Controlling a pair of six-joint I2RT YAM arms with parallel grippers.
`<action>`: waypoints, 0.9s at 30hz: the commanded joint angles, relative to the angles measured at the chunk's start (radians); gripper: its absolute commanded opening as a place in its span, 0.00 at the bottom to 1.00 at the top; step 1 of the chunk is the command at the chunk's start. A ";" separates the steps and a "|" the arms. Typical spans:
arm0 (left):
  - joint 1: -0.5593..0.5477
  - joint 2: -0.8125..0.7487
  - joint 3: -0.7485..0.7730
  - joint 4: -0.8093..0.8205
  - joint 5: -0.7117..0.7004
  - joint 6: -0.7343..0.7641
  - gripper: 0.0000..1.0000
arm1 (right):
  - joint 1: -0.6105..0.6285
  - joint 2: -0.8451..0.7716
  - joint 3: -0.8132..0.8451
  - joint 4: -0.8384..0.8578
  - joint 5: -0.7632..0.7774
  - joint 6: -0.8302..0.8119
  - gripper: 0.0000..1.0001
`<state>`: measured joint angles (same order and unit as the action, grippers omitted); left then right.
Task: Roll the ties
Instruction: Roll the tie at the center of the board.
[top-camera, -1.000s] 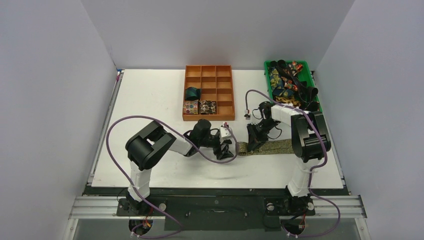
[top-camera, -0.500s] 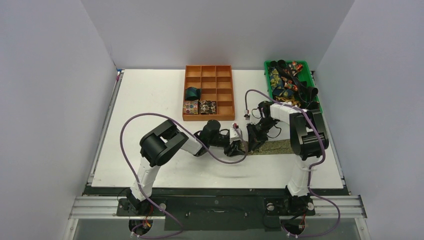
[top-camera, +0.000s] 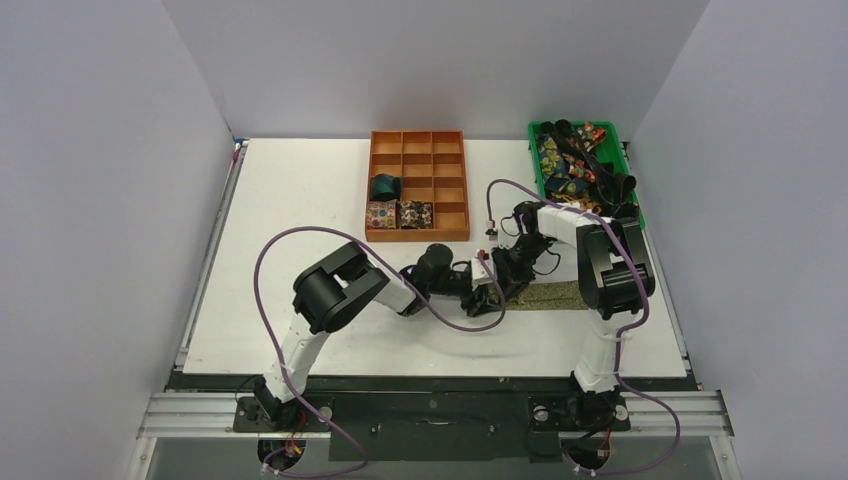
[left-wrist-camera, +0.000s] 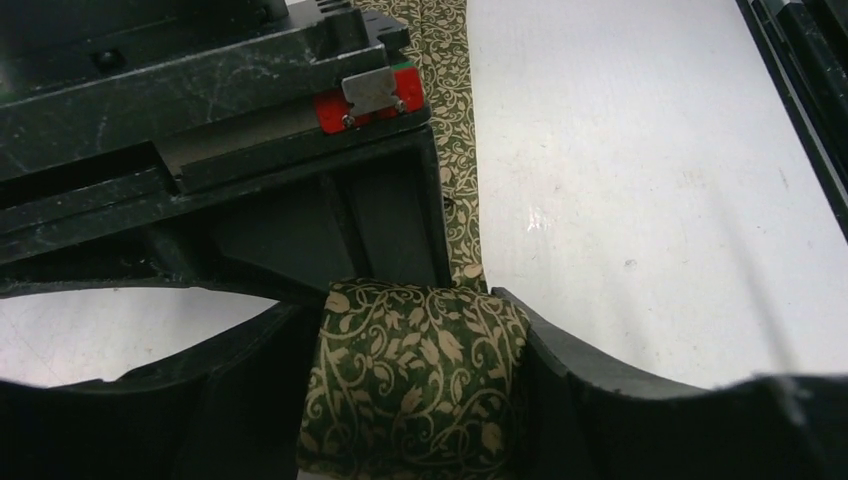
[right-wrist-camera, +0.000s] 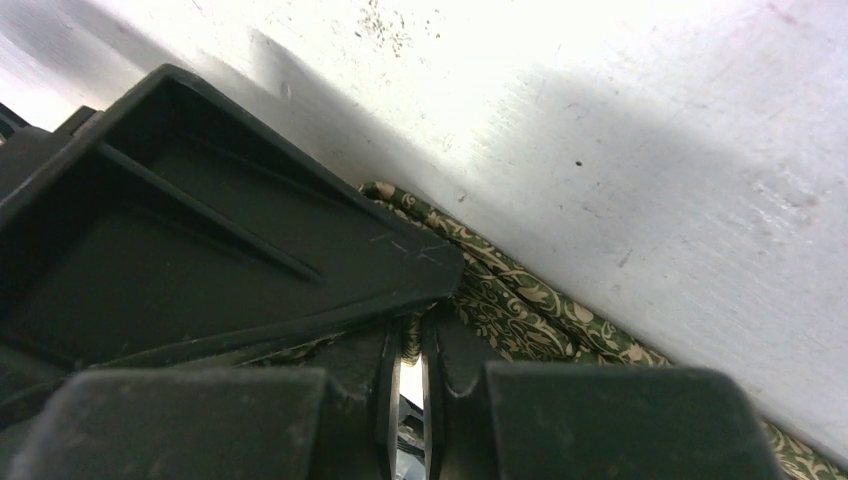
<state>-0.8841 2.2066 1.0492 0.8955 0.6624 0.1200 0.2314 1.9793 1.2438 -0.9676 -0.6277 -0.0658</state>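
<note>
Robot arms: 2. Left arm (top-camera: 330, 295), right arm (top-camera: 610, 265).
Purple cables: 2. Left cable (top-camera: 300, 230), right cable (top-camera: 520, 184).
Table (top-camera: 300, 190): 1.
Orange tray (top-camera: 418, 236): 1, twelve compartments.
Rolled ties in tray: 3. Teal coil (top-camera: 385, 186), floral coil (top-camera: 381, 214), dark flecked coil (top-camera: 416, 213).
Olive-gold tie (left-wrist-camera: 415, 390) on table: 1, partly coiled.
Green bin (top-camera: 534, 160): 1.
Loose ties (top-camera: 575, 170) in bin: tangled heap, count not tellable.

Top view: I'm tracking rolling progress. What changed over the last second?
The left gripper slid right along the tie, with its fingers open to take the rolled end, up to the right gripper; the flat strip stayed about as long. The right gripper hardly moved and stayed shut; the orange tray and green bin are unchanged.
</note>
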 joint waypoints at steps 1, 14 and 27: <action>0.005 0.007 -0.005 0.053 0.039 0.027 0.50 | 0.032 0.087 -0.026 0.166 0.203 -0.064 0.00; -0.001 -0.014 0.007 -0.427 -0.087 0.142 0.14 | -0.038 -0.059 -0.020 0.094 -0.056 -0.078 0.19; 0.000 -0.030 0.030 -0.617 -0.130 0.165 0.18 | -0.052 -0.154 -0.034 0.029 -0.328 -0.025 0.43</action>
<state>-0.8852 2.1281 1.0950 0.5533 0.6216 0.2485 0.1402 1.8431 1.2266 -0.9646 -0.8650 -0.1070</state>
